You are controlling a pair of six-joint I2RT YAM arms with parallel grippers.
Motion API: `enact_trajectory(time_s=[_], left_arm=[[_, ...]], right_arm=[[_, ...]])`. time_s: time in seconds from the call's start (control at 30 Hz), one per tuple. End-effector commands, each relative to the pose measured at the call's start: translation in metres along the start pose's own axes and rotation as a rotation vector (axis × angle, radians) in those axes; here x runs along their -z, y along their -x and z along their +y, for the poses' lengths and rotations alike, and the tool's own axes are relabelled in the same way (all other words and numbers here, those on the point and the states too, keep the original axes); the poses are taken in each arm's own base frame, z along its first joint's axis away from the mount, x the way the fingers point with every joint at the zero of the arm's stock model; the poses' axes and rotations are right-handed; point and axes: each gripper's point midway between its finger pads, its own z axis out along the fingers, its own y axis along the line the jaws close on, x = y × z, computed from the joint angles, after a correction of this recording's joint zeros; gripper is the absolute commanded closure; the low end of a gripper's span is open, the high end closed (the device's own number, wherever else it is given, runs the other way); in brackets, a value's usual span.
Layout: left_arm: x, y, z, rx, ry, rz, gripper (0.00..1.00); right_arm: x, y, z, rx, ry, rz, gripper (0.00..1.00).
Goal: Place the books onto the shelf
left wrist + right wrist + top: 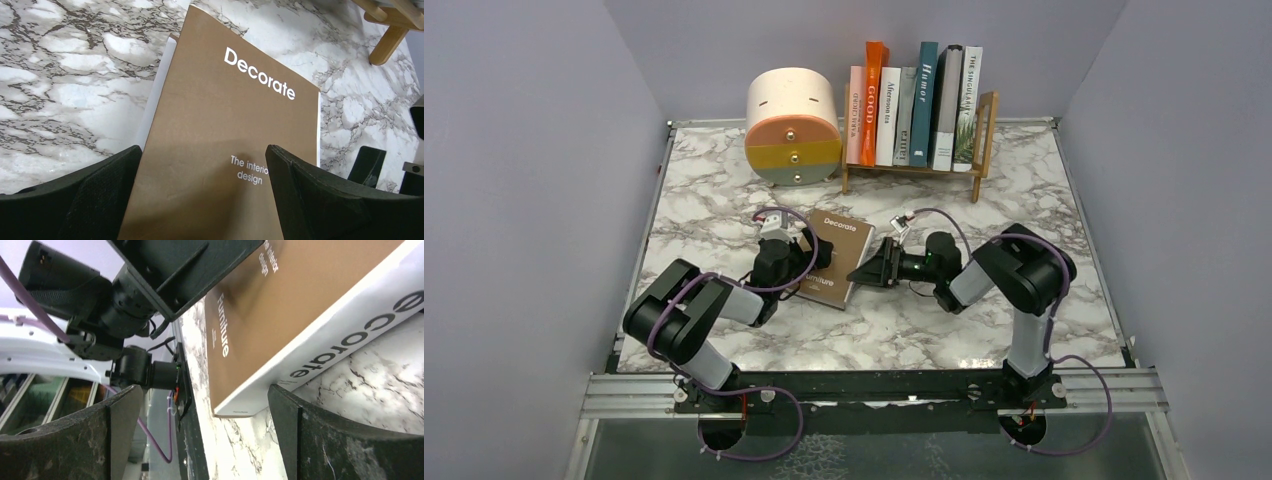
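A brown book titled "Decorate" lies flat on the marble table, its white spine to the right. My left gripper hovers open over its left half; both fingers straddle the brown cover without gripping it. Turned on its side, my right gripper is open at the book's near right corner, one finger against the white spine. Several books stand upright in the light-wood shelf at the back.
A round cream, orange and yellow drawer box stands just left of the shelf. Purple walls close in the table on three sides. In the right wrist view the left gripper shows above the book.
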Motion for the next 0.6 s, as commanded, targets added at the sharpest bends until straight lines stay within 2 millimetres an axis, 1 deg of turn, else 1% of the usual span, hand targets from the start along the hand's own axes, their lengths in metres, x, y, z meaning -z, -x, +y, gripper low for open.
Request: enact_trajectory(time_s=[0.0,0.17,0.27,0.47,0.57], left_arm=[[0.004,-0.020,-0.011,0.032,-0.063,0.075,0.12],[0.002,-0.022,-0.012,0.043,-0.066,0.085,0.12],[0.001,-0.023,-0.013,0.049,-0.067,0.090,0.12],[-0.004,-0.026,-0.016,0.058,-0.075,0.107,0.12],[-0.005,-0.026,-0.017,0.060,-0.080,0.110,0.12]], right_arm=[[0.000,0.020,-0.012,0.057,-0.157,-0.092,0.05],[0.007,0.031,-0.038,0.030,-0.370,-0.126,0.04],[0.009,0.033,-0.050,-0.005,-0.464,-0.136,0.04],[0.016,0.031,-0.075,-0.086,-0.585,-0.184,0.04],[0.012,0.028,-0.083,-0.109,-0.589,-0.176,0.04]])
